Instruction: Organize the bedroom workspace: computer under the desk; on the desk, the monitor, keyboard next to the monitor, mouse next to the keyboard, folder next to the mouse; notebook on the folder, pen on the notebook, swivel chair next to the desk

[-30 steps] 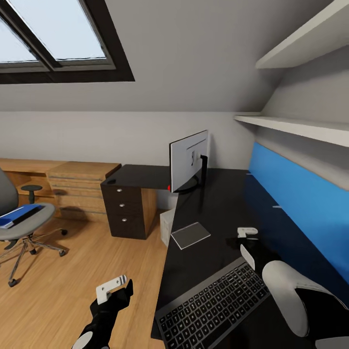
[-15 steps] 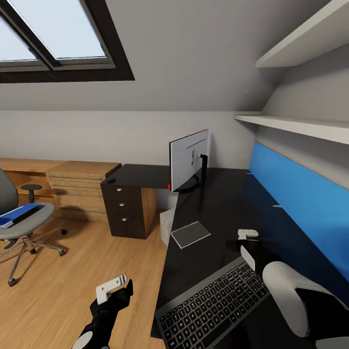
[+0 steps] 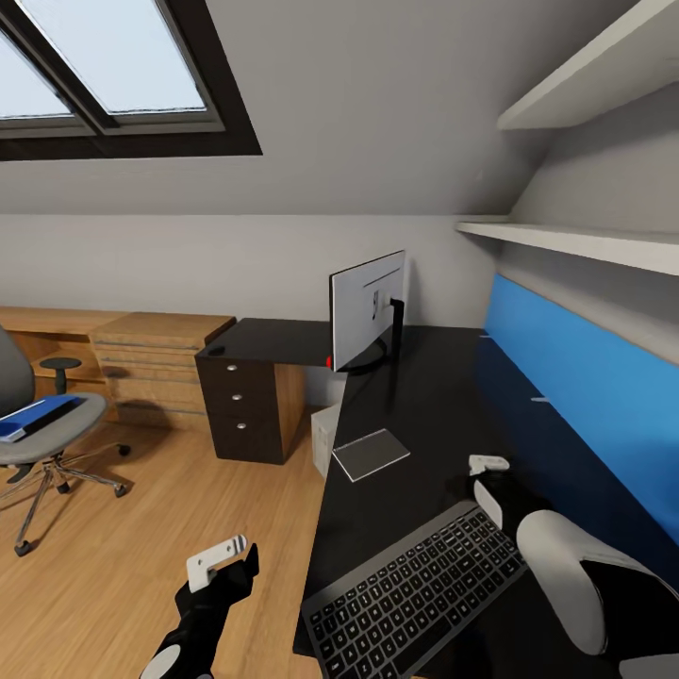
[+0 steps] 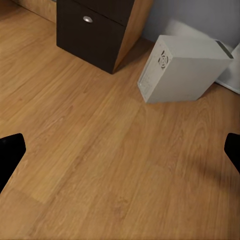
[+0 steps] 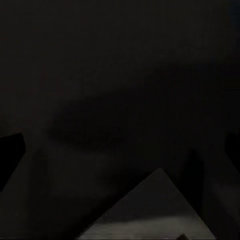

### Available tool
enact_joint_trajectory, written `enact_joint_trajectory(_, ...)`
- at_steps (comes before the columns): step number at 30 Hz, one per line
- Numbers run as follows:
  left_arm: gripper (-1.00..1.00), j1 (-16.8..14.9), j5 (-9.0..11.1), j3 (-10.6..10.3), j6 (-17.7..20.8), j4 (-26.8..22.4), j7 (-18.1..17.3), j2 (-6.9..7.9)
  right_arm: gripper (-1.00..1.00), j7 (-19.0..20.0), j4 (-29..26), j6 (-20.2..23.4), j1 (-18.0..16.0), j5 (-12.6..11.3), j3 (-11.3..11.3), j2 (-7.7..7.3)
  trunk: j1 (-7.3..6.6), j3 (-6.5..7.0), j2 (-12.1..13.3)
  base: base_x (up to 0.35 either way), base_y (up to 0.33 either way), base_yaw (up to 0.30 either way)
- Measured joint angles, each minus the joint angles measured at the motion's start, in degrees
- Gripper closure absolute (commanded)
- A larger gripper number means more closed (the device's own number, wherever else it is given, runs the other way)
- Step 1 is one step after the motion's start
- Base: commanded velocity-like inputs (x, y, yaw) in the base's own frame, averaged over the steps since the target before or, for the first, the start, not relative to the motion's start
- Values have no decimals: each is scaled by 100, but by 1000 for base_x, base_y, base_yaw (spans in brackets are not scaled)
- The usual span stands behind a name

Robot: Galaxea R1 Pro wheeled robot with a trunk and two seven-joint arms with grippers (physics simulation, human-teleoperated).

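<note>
The dark grey keyboard (image 3: 415,594) with black keys lies angled at the near edge of the glossy black surface (image 3: 424,415). Far along it stands the monitor (image 3: 367,312), silver-white back showing, the notebook (image 3: 371,455) between them. Left, the blue folder (image 3: 33,418) rests on the swivel chair (image 3: 42,429) over plank floor (image 3: 141,528). The left gripper's (image 4: 120,155) fingers (image 4: 10,152) are spread; the right gripper's (image 3: 486,471) I cannot tell.
</note>
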Motion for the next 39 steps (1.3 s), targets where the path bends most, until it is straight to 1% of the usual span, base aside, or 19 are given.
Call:
enact_joint_trajectory(7, -100, 2, 0, -17, -6, 0, 0, 0, -100, -4, 2, 185, 0, -17, -54, -25, 0, 0, 0, 0, 0, 0)
enact_joint_trajectory(9, -100, 1, 0, -19, -7, 0, 19, 0, -100, -6, 2, 248, 0, -21, -68, -72, 0, 0, 0, 0, 0, 0)
enact_joint_trajectory(14, -100, 0, 1, -34, -8, -1, 110, 0, -100, -8, 2, 289, 0, -23, -76, -119, 0, 0, 0, 0, 0, 0)
enact_joint_trajectory(25, -100, 2, 2, -38, 6, 0, 130, 5, -100, -9, 2, 400, 0, -24, -72, -126, 0, 0, 0, 0, 0, 0)
enact_joint_trajectory(39, -100, 1, 2, -7, 20, 0, 128, 21, -100, -13, 5, 410, -2, -31, -71, -126, 0, 2, 0, 0, 0, -1)
